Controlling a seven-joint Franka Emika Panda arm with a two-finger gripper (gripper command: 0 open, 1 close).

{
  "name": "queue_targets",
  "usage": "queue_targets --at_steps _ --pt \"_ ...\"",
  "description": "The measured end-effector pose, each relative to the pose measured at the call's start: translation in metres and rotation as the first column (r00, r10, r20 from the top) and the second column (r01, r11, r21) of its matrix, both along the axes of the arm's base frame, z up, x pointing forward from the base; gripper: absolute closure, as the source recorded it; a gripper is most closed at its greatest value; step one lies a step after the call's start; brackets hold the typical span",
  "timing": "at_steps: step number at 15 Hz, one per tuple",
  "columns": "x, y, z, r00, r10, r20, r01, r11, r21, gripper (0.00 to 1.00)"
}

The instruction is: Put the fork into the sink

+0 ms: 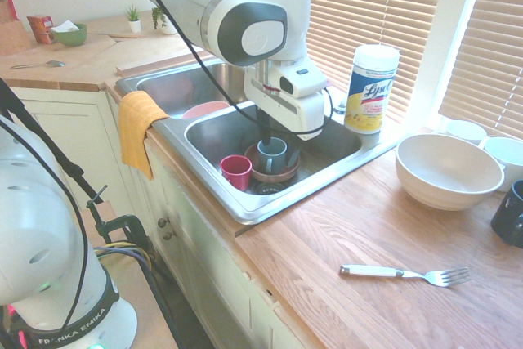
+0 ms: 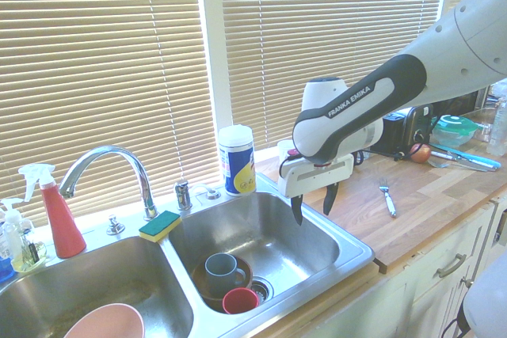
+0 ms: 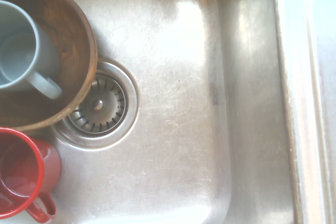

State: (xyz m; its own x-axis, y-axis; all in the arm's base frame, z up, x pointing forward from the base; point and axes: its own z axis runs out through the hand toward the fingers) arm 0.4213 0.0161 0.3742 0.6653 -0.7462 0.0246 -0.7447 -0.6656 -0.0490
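Gripper (image 2: pixel 314 205) hangs over sink (image 2: pixel 333 231), jaws apart, empty; fork (image 1: pixel 406 272) on tabletop (image 1: pixel 343 234) near front edge; grey mug (image 1: pixel 272 154) in brown bowl (image 1: pixel 274 172), red cup (image 1: pixel 236 171) beside drain.

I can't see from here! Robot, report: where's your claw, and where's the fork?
Gripper open, empty, over steel sink basin. White-handled metal fork lying on wooden counter, untouched. Grey mug, red cup in basin.

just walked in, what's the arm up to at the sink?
The gripper hangs over the right basin of the sink, fingers open and holding nothing. The fork lies untouched on the wooden counter beside the sink, so it has not been picked up yet. In the basin sit a brown bowl with a grey mug in it, and a red cup.
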Motion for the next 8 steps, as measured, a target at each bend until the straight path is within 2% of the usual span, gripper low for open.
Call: queue_targets --at_steps 2,5,8 --pt "0.001 0.000 0.000 1.000 -0.007 0.003 0.007 1.000 -0.007 0.00" --pt "0.012 -0.015 0.018 0.985 -0.169 0.036 0.170 0.985 -0.035 0.00" --pt "0.013 -0.074 0.036 0.960 -0.274 0.057 0.277 0.959 -0.055 0.00"
